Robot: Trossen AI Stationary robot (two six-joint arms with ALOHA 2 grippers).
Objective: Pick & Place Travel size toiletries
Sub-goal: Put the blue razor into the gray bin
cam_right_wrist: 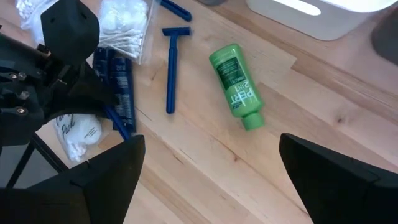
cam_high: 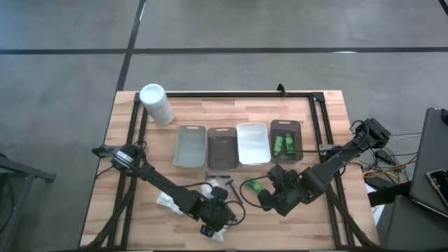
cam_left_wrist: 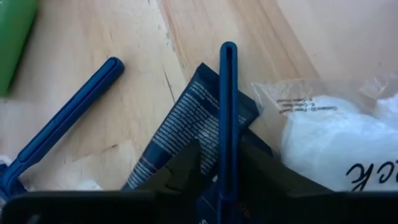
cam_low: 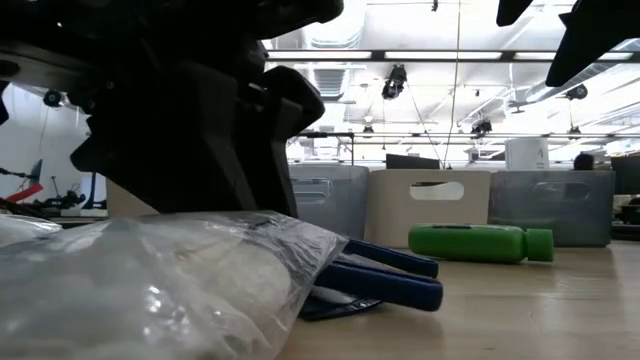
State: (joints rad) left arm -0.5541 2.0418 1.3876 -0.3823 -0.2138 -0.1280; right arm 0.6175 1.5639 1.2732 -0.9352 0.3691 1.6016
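Observation:
My left gripper [cam_high: 215,217] is low over the table's near edge, shut on a dark blue razor [cam_left_wrist: 227,106]. Under that razor lies a dark blue sachet [cam_left_wrist: 186,124]. A white crinkly packet [cam_left_wrist: 329,137] lies beside it, and a second blue razor [cam_left_wrist: 68,121] lies flat on the wood. My right gripper [cam_high: 269,198] hovers open just right of a green bottle [cam_high: 253,187] that lies on its side, also seen in the right wrist view [cam_right_wrist: 236,84]. Two more green bottles [cam_high: 283,145] lie in the dark tray. My left gripper pinches the blue razor by its handle [cam_left_wrist: 227,163] between the two fingers [cam_left_wrist: 186,171]. The handle runs on along the fingers, its free end [cam_left_wrist: 228,50] pointing away over the sachet. Whether the razor is lifted clear, I cannot tell.
Four trays stand in a row at mid-table: grey [cam_high: 190,145], brown [cam_high: 222,147], white [cam_high: 253,143] and dark [cam_high: 297,133]. A tall white container [cam_high: 156,103] stands at the far left. More white packets [cam_high: 168,201] lie by the left arm. A black frame [cam_high: 318,105] borders the table.

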